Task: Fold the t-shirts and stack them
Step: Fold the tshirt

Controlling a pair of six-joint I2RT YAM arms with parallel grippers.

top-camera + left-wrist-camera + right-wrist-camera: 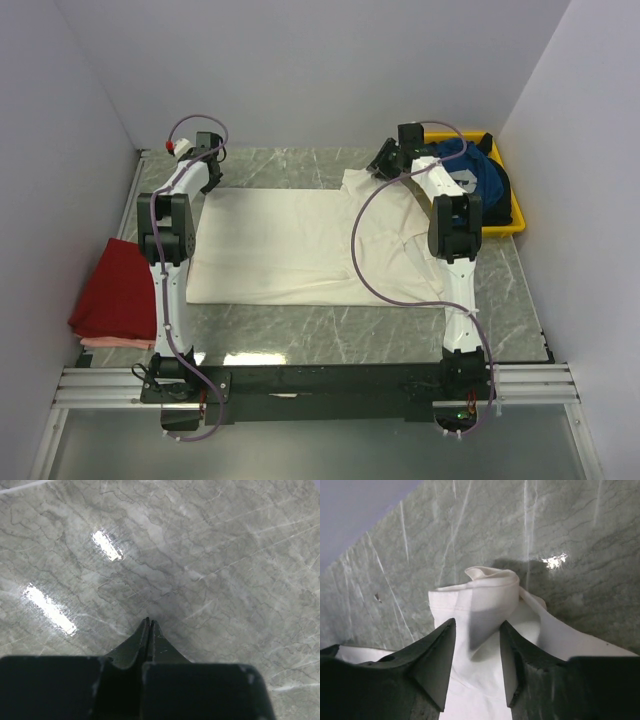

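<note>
Lying at centre: cream-white t-shirt (pixel 290 245), spread flat on the grey marble table (pixel 300 165).
Left gripper (pixel 149 621): fingers pressed together with nothing between them, over bare marble at the spread shirt's 10 o'clock corner.
Right gripper (pixel 477 625): jaws apart, straddling a curled-up fold of the cream-white t-shirt at its 1 o'clock corner.
Dark red t-shirt (pixel 115 285): folded, at the table's 9 o'clock edge.
Blue t-shirt (pixel 478 180): bunched in the yellow tray (pixel 505 228), 2 o'clock.
Count: at least 4 t-shirts.
</note>
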